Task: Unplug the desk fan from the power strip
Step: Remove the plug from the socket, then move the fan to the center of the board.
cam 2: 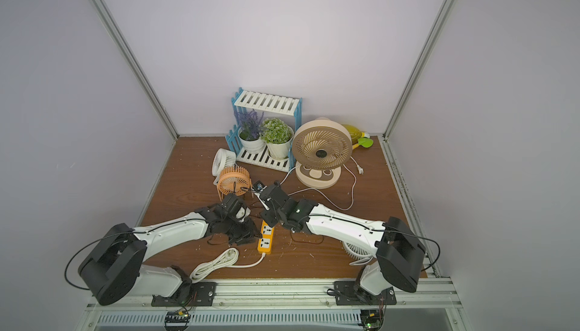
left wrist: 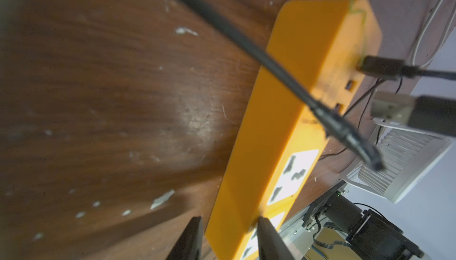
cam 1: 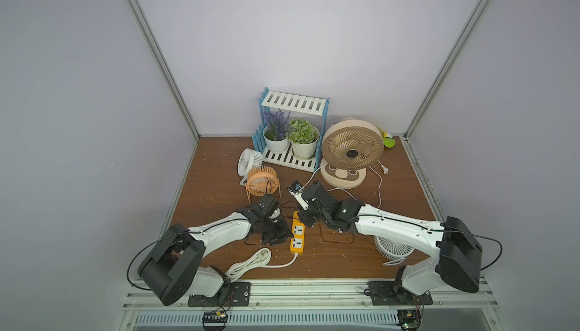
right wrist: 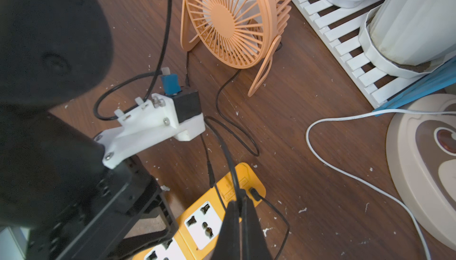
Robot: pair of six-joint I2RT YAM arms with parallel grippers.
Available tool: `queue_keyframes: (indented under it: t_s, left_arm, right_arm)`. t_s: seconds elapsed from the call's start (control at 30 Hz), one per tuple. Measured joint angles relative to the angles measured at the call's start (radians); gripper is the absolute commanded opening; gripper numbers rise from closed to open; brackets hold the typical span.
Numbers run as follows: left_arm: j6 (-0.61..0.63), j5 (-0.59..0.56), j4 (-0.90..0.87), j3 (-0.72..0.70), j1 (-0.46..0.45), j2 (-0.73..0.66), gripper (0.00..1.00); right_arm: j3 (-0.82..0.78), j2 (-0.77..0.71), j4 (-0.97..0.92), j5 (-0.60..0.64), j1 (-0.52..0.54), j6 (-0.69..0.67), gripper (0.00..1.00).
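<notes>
The orange-yellow power strip [cam 1: 297,235] [cam 2: 266,235] lies on the wooden table between my arms. My left gripper [left wrist: 229,219] straddles the strip [left wrist: 271,135] across its width near the socket faces and is open. Shut on a thin black cord, my right gripper [right wrist: 240,200] [cam 1: 306,219] hangs over the strip's USB end [right wrist: 246,175]. That cord loops back toward the small orange desk fan [right wrist: 229,22] [cam 1: 262,181]. One black plug [left wrist: 380,68] [right wrist: 254,193] sits in a USB port. Another black plug end [left wrist: 357,145] hangs loose above the strip.
A large beige fan [cam 1: 351,150] with a white cord [cam 1: 379,188] stands back right. A small white fan [cam 1: 248,161] and a blue-white plant rack [cam 1: 292,131] stand behind the orange fan. Another white fan [cam 1: 392,246] lies under my right arm. The strip's coiled white cord [cam 1: 248,262] lies front left.
</notes>
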Motion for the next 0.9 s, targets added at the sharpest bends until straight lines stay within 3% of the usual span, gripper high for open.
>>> queue_keyframes:
  t_s: [0.37,0.67,0.77,0.9]
  left_arm:
    - [-0.027,-0.125,-0.08,0.0,0.0,-0.273,0.58]
    - [-0.084,-0.491,-0.392,0.1,0.034,-0.599,0.65]
    - [-0.098,-0.562,-0.465,0.146,0.087,-0.644,0.69]
    - [-0.1,-0.56,-0.511,0.167,0.224,-0.645,0.71]
  right_arm:
    - [0.16,-0.006,0.006,0.1,-0.008,-0.002,0.0]
    - [0.257,-0.006,-0.002,0.138,-0.019,-0.024,0.0]
    - [0.302,-0.006,-0.01,0.14,-0.029,-0.032,0.0]
    - [0.362,-0.006,-0.024,0.133,-0.036,-0.044,0.0]
